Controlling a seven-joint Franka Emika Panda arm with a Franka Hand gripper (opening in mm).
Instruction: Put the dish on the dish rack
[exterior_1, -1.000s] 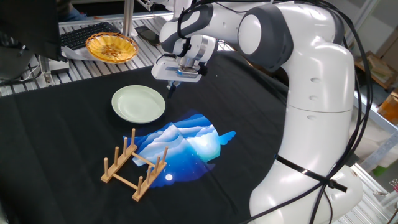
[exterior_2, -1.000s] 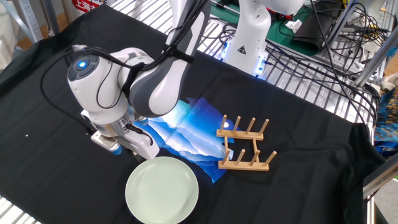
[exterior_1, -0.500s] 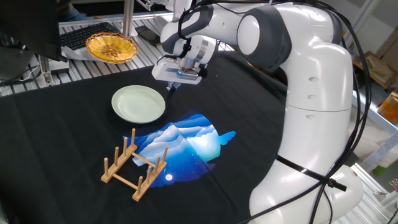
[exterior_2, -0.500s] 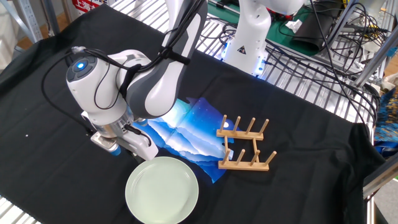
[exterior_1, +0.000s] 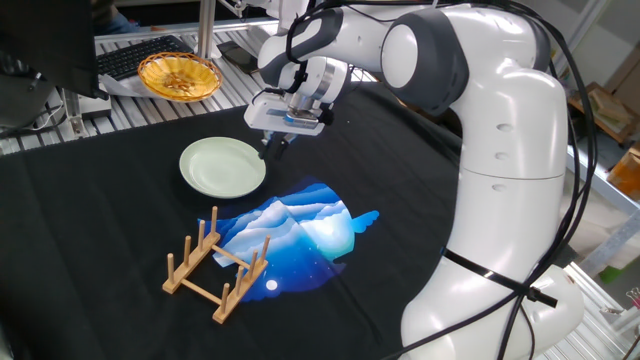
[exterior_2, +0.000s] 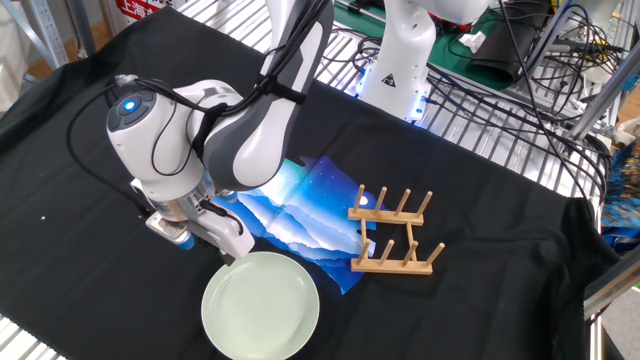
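One fixed view — pincer (exterior_1: 272, 146) just beside dish (exterior_1: 222, 166) rim; jaw state unclear, nothing visibly held.

A round, pale-green shallow plate (exterior_1: 223, 166) lies flat near the far edge of the black-clothed bench (exterior_1: 90, 230), the white arm's gripper (exterior_1: 273, 146) beside its rim; a light-wood pegged rack (exterior_1: 216, 266) stands nearer the front edge.

No readable text in either view. Only candidates: a dark triangle mark with small print under it on the white robot base (exterior_2: 392, 78) past the far edge of the table, too small to read, and a red label with white characters (exterior_2: 138, 8) at the top-left of the other fixed view, cropped and illegible.
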